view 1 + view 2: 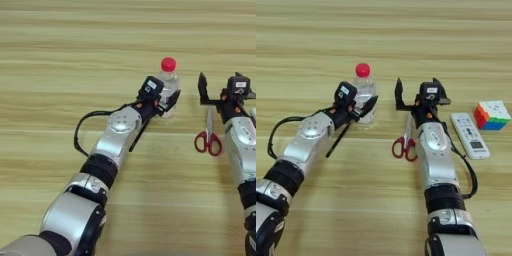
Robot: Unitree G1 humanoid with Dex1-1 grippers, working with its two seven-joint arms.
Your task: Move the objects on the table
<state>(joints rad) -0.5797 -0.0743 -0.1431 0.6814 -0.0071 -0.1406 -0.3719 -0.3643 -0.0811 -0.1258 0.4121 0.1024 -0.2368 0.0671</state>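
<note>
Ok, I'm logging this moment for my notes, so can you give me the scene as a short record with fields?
surface: wooden table
left gripper: at the bottle, fingers on either side of it
bottle: upright, red cap on
pen: flat on the table, partly under the left arm
right gripper: open, above the scissors' blade tips
scissors: flat, red handles toward the robot
remote: right of the right arm
puzzle cube: right of the remote

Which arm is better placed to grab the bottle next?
Left. The left pincer is open right at the bottle, fingers at its sides. The right pincer hangs open above the scissors, apart from the bottle.
</note>
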